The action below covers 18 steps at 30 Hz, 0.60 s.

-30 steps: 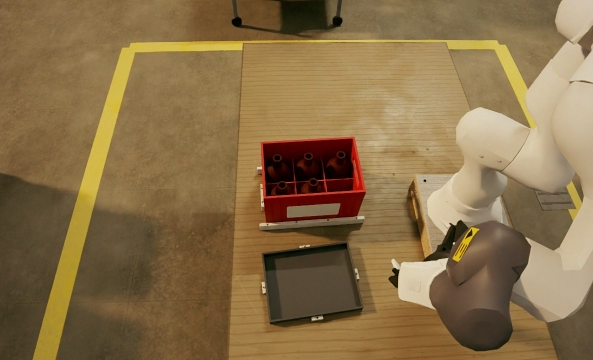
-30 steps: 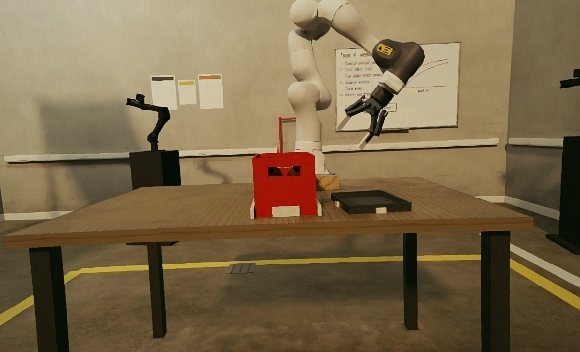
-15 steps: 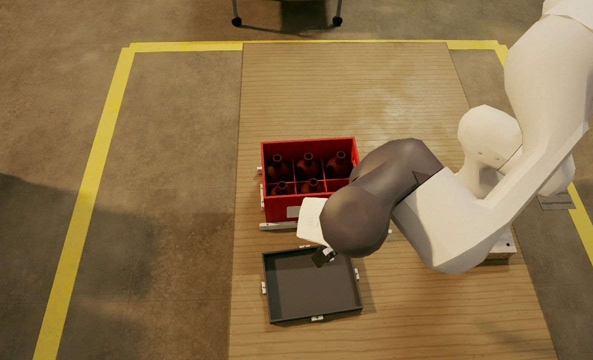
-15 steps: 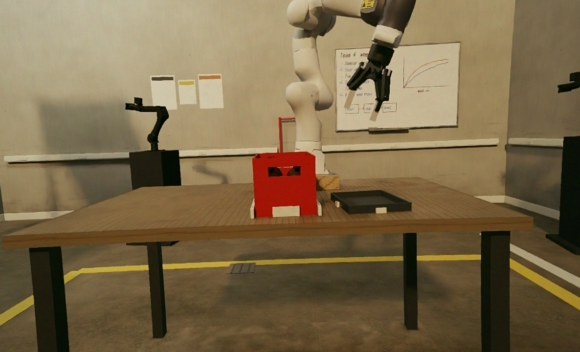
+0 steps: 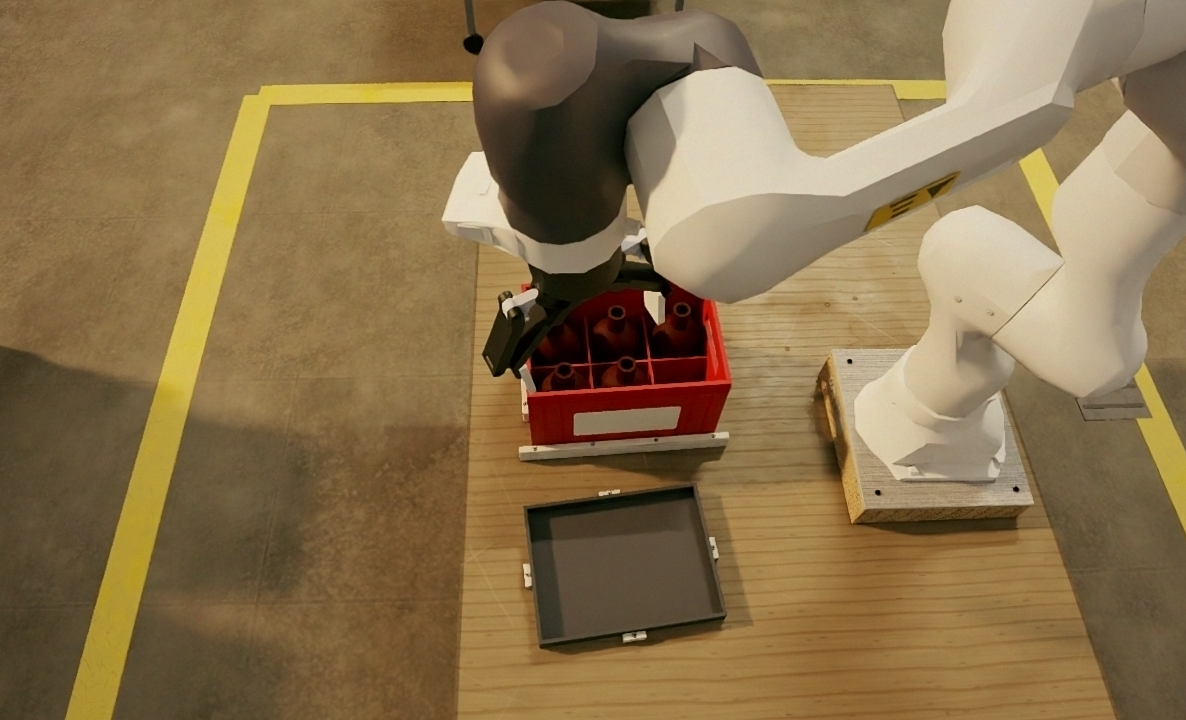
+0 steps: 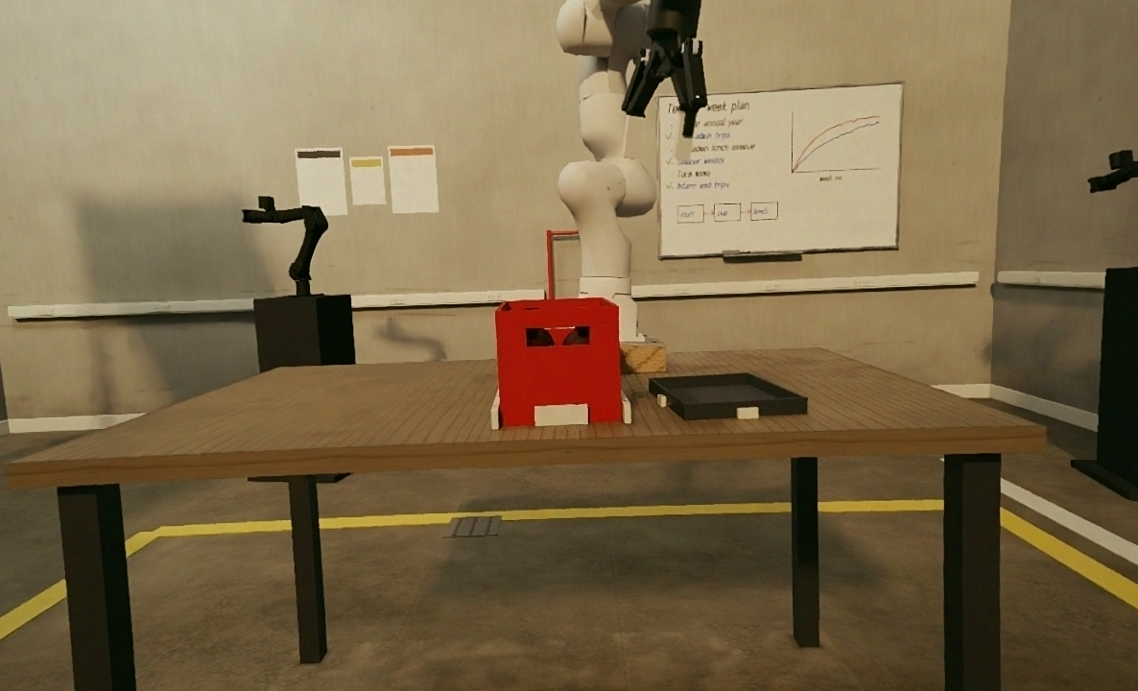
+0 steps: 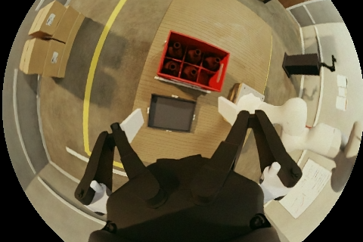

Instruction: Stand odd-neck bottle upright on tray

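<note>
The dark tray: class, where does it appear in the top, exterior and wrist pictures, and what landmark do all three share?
Top: the tray lies low, just left of centre, below the crate.
Exterior: right of centre on the table, to the right of the crate.
Wrist: near the middle, below the crate and between the gripper's open fingers.
Shared landmark: the red crate.

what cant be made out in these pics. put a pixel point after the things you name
- Odd neck: the bottles (image 5: 613, 333) (image 7: 194, 56) are too small in the top and wrist views to compare.
- Bottle bases: hidden by the walls of the crate (image 5: 628, 416) (image 6: 557, 378) (image 7: 189, 80) in every view.
- Crate's far top edge: mostly covered by the arm (image 5: 713, 188) in the top view.
- Whiteboard's (image 6: 847, 205) upper left writing: partly behind the gripper (image 6: 658, 124) in the exterior view.
</note>
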### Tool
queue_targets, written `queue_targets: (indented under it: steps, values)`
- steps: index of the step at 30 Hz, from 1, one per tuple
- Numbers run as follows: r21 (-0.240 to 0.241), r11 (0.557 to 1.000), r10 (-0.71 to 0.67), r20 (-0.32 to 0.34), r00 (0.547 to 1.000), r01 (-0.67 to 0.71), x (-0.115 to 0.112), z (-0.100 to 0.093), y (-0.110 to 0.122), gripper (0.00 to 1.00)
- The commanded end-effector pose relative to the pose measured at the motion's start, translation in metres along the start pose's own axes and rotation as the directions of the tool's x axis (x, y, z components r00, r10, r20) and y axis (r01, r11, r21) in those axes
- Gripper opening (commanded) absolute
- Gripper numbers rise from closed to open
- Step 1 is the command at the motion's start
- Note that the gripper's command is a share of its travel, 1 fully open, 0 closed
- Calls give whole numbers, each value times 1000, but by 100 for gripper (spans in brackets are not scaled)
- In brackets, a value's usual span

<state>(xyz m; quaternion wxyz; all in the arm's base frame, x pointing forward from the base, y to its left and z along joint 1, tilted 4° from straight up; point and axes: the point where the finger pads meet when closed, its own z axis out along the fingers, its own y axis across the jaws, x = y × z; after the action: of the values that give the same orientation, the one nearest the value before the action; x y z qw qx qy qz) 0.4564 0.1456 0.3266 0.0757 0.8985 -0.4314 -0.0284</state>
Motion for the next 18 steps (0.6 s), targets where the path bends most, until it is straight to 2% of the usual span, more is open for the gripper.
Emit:
queue_targets:
  steps: [1,6,12,15,18]
  values:
    - [22,990,-143,34,989,143,37,-17,-1,100]
    - [85,988,-130,26,991,127,97,-45,5,100]
    - [155,982,-111,0,994,110,169,-77,25,100]
    - [160,981,-109,-3,994,109,176,-80,28,100]
    - [160,978,-132,-2,991,131,179,-59,31,100]
